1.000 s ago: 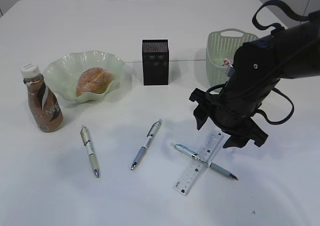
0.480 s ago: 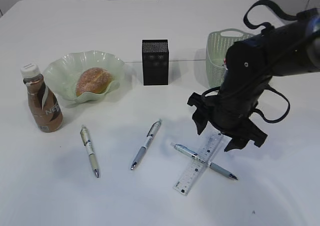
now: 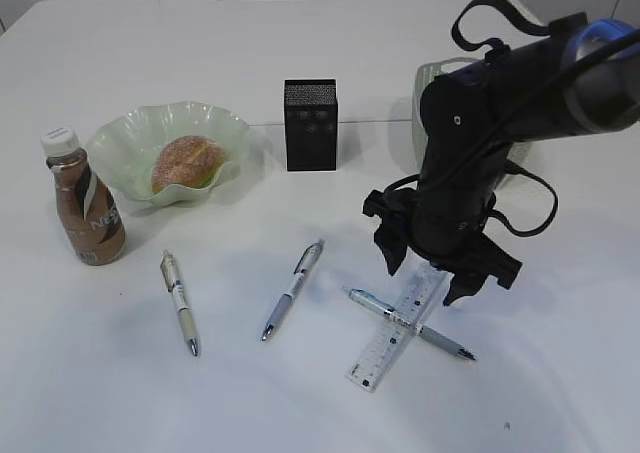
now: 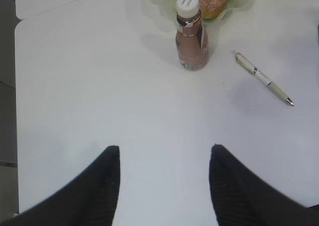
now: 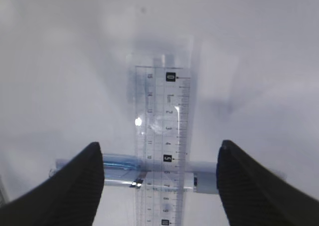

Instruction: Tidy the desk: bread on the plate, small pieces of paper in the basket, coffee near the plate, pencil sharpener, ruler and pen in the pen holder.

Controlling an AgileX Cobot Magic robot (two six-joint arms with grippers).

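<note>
Right claw (image 3: 445,273) hangs low over the near-right part of the worktop (image 3: 300,403), fingers spread wide, nothing between them. Directly beneath and just forward of it lies the ruler (image 3: 398,325), flat on the worktop, with a pen (image 3: 410,324) lying across it to make an X.

In the right wrist view the ruler (image 5: 163,151) runs straight away from the camera, up the middle of the gap between the two fingers (image 5: 75,186). The crossing pen (image 5: 149,172) runs side to side, from one finger toward the other. So the closing line of the claw lies across the ruler's width and along the pen's length. Judgement: well set for pinching the ruler by its long edges, poorly set for the pen. Which of the two lies on top I cannot say for certain.

Left claw (image 4: 164,186) is also open and empty, parked over bare worktop on the far-left side, with the coffee (image 4: 191,36) and another pen (image 4: 263,78) ahead of it. It is well apart from the ruler; the right arm is plainly the nearer one.

Pen holder (image 3: 310,125) stands upright behind and left of the right claw, between plate (image 3: 130,138) and basket (image 3: 425,123). A lifted ruler would need carrying back-left and tipping on end.
</note>
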